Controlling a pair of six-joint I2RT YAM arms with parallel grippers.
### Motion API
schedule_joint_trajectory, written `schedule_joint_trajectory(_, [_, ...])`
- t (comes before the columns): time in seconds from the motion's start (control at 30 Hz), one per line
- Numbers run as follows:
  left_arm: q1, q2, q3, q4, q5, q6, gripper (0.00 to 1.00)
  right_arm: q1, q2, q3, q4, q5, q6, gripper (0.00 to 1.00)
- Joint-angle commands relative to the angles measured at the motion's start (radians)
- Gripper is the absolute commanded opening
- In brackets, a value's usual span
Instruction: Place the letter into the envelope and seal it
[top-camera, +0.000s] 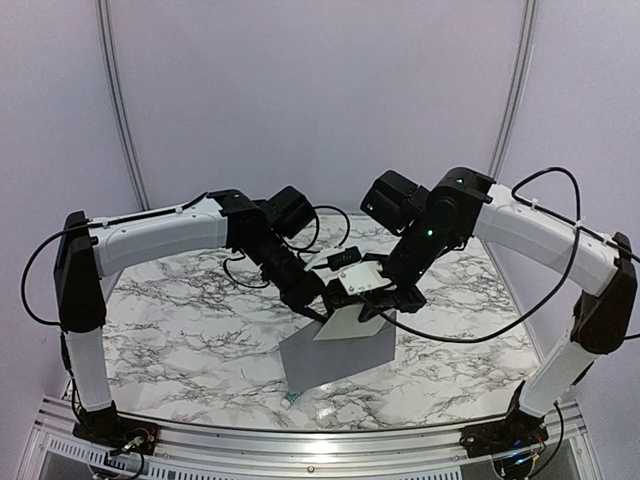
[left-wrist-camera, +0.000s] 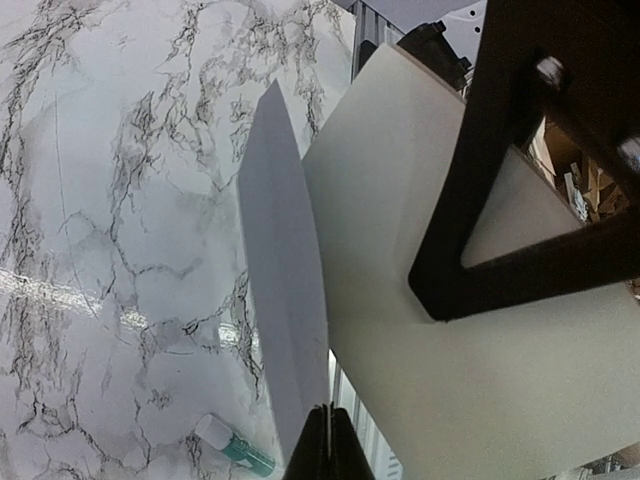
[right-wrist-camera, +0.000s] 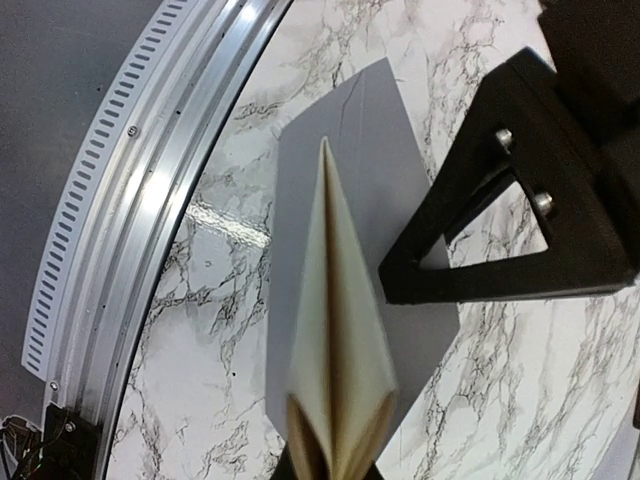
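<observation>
Two pinches, from above: clamping the grey envelope (top-camera: 335, 365) by its lifted top edge in the left jaws, gripping the letter (top-camera: 352, 325) in the right jaws just over it, near a small tube (top-camera: 290, 400) on the bench (top-camera: 180, 330). From the left wrist: squeezing the envelope (left-wrist-camera: 285, 300) edge-on beside the letter (left-wrist-camera: 400, 250). From the right wrist: nipping the folded letter (right-wrist-camera: 335, 380) above the envelope (right-wrist-camera: 385, 160).
</observation>
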Motion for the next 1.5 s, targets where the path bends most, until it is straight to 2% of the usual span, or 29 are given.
schedule_joint_trajectory(0.0, [-0.005, 0.015, 0.029, -0.024, 0.038, -0.005, 0.00, 0.023, -0.014, -0.014, 0.023, 0.025, 0.000, 0.00])
schedule_joint_trajectory(0.3, [-0.005, 0.020, 0.024, -0.026, 0.047, -0.002, 0.00, 0.046, -0.025, -0.046, 0.050, 0.063, 0.004, 0.00])
schedule_joint_trajectory(0.9, [-0.005, 0.026, 0.025, -0.026, 0.043, 0.009, 0.00, 0.073, -0.077, -0.028, 0.162, 0.019, -0.011, 0.00])
schedule_joint_trajectory(1.47, [-0.005, 0.024, 0.030, -0.029, 0.077, 0.004, 0.00, 0.117, -0.106, -0.152, 0.270, 0.120, -0.022, 0.00])
